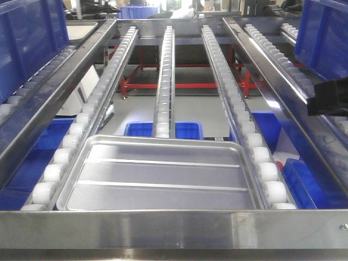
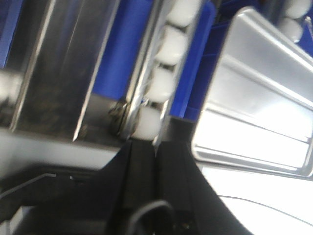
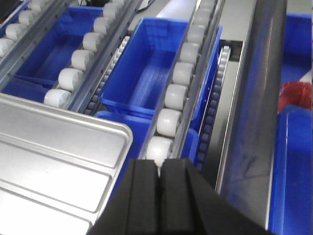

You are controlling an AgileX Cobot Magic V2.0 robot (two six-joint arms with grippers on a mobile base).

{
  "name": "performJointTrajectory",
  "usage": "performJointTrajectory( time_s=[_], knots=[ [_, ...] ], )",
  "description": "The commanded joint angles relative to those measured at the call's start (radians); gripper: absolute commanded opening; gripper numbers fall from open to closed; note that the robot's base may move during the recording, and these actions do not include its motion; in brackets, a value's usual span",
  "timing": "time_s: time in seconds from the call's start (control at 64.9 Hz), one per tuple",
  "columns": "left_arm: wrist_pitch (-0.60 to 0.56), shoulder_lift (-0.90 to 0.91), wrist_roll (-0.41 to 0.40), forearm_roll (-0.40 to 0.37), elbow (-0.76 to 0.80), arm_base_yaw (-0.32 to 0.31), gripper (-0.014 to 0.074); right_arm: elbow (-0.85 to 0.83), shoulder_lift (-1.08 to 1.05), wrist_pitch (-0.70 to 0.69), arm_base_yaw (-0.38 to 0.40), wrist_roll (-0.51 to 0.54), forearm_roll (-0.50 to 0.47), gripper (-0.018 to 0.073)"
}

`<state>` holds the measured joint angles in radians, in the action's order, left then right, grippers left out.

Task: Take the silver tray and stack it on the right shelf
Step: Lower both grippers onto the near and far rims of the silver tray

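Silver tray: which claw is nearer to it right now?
Left. The left claw sits over the roller rail beside the silver tray's left edge; the right claw is over the rail off its right side.

The silver tray (image 1: 157,179) is pictured lying flat at the front of the roller frame (image 1: 163,228), its near edge hidden behind the flat steel front bar. It is flanked on both sides by rails of white rollers (image 1: 265,174), while a middle rail is met by its far rim. Blue bins (image 1: 163,129) are glimpsed beneath, and a red frame (image 1: 179,85) is seen beyond.
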<state>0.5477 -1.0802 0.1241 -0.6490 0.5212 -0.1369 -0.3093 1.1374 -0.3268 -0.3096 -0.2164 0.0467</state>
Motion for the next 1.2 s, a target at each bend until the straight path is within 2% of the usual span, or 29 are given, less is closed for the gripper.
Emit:
performJointTrajectory(
  time_s=[0.0, 0.077, 0.17, 0.247, 0.293, 0.355, 0.416, 0.509, 0.539, 0.617, 0.709, 0.802, 0.894, 1.187],
  knots=[
    [-0.007, 0.009, 0.030, -0.036, 0.072, -0.019, -0.0090, -0.069, -0.012, 0.059, -0.003, -0.062, -0.002, 0.0054],
    [0.011, -0.007, 0.030, -0.004, 0.131, -0.045, -0.0089, -0.144, -0.006, 0.268, -0.003, -0.126, -0.002, 0.0055],
    [0.032, -0.046, 0.030, 0.041, 0.204, -0.078, -0.0090, -0.239, 0.015, 0.479, -0.003, -0.136, -0.002, 0.0057],
    [0.036, -0.104, -0.012, 0.085, 0.264, -0.108, -0.0090, -0.325, 0.051, 0.662, -0.003, -0.151, -0.002, 0.0057],
    [0.036, -0.140, -0.053, 0.145, 0.295, -0.132, -0.0090, -0.370, 0.075, 0.753, -0.003, -0.175, -0.003, 0.0057],
    [0.036, -0.192, -0.138, 0.239, 0.331, -0.164, -0.0090, -0.423, 0.106, 0.851, -0.003, -0.205, -0.004, 0.0057],
    [0.040, -0.234, -0.258, 0.368, 0.366, -0.211, -0.0090, -0.475, 0.138, 0.924, -0.003, -0.225, -0.004, 0.0057],
    [0.072, -0.272, -0.467, 0.559, 0.415, -0.288, -0.0090, -0.533, 0.179, 0.955, -0.006, -0.250, -0.004, 0.0057],
    [0.094, -0.285, -0.536, 0.649, 0.431, -0.328, -0.0090, -0.550, 0.193, 0.955, -0.012, -0.267, -0.004, 0.0057],
    [0.136, -0.308, -0.658, 0.761, 0.465, -0.395, -0.0090, -0.583, 0.230, 0.957, -0.027, -0.309, -0.004, 0.0057],
    [0.152, -0.342, -0.680, 0.769, 0.490, -0.430, -0.0090, -0.604, 0.273, 0.957, -0.059, -0.346, -0.004, 0.0057],
    [0.153, -0.380, -0.683, 0.724, 0.504, -0.433, -0.0090, -0.613, 0.312, 0.952, -0.112, -0.355, -0.004, 0.0057],
    [0.155, -0.404, -0.683, 0.720, 0.517, -0.433, -0.0090, -0.613, 0.347, 0.925, -0.150, -0.359, -0.004, 0.0057],
    [0.160, -0.485, -0.683, 0.724, 0.577, -0.433, -0.0090, -0.685, 0.458, 0.910, -0.161, -0.375, -0.005, 0.0057]
  ],
)
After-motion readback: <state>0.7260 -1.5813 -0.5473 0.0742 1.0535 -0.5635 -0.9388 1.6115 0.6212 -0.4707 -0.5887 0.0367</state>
